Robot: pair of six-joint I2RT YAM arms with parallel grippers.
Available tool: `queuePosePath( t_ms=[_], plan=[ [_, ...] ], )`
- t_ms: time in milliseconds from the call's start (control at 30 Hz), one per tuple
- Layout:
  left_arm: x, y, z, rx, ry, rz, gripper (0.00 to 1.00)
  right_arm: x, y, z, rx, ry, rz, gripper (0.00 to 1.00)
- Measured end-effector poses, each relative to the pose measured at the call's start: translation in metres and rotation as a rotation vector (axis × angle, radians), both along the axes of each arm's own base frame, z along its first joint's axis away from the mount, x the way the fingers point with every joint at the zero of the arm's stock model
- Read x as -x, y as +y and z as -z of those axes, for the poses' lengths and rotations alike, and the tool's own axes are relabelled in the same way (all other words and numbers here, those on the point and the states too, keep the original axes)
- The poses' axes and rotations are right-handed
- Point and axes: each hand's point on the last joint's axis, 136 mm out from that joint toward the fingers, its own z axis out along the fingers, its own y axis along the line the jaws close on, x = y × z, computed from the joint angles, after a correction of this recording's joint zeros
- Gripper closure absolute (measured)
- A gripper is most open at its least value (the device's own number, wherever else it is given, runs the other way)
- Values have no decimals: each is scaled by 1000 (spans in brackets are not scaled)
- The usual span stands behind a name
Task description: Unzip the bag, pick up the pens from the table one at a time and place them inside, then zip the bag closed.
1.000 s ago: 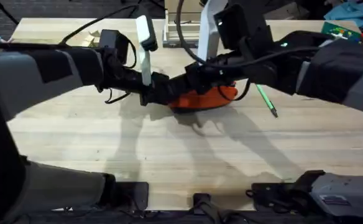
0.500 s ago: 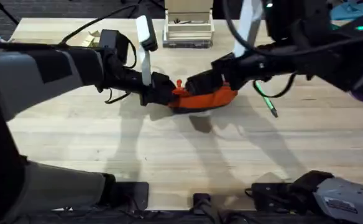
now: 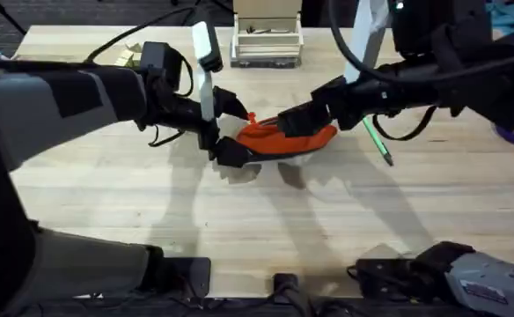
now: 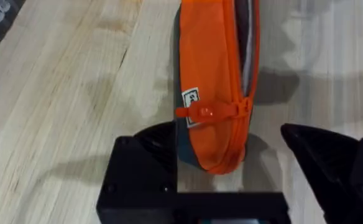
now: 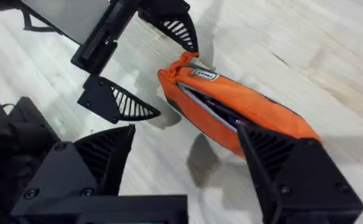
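The near half of the surface [image 3: 266, 229] lies bare, giving wide room to pass. Around the orange pouch [image 3: 285, 139] it is tight: the left tool [image 3: 229, 129] straddles the pouch's zipper-pull end with fingers spread, and the right tool [image 3: 299, 118], also spread, crowds its other side from above. A green pen [image 3: 378, 141] lies just beside the pouch, under the right arm. A clear box [image 3: 267, 42] blocks the far edge.

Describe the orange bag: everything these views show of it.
The bag is a small, soft orange fabric pouch with a dark bottom strip, a white label near one end and an orange zipper pull. Its zipper stands partly open along the top. It lies on the table, mid-table, between the open left gripper and the open right gripper.
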Motion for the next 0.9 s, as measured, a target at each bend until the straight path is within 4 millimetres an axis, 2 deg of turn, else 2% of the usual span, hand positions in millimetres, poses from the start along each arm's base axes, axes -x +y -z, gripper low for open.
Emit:
queuePosePath(
  t_ms=[467,567,733,900],
  plan=[
    [0,1,-3,-6,-8,-2,8,0,-2,-3,41,-52,-55,4],
    [2,4,-18,-30,-52,-12,8,0,-2,-15,57,-85,-84,5],
    [2,14,-57,-60,-163,-49,8,-7,-4,-56,85,-192,-120,5],
    [13,29,-73,-78,-172,-99,8,-4,-8,-78,135,-268,-185,5]
  ],
)
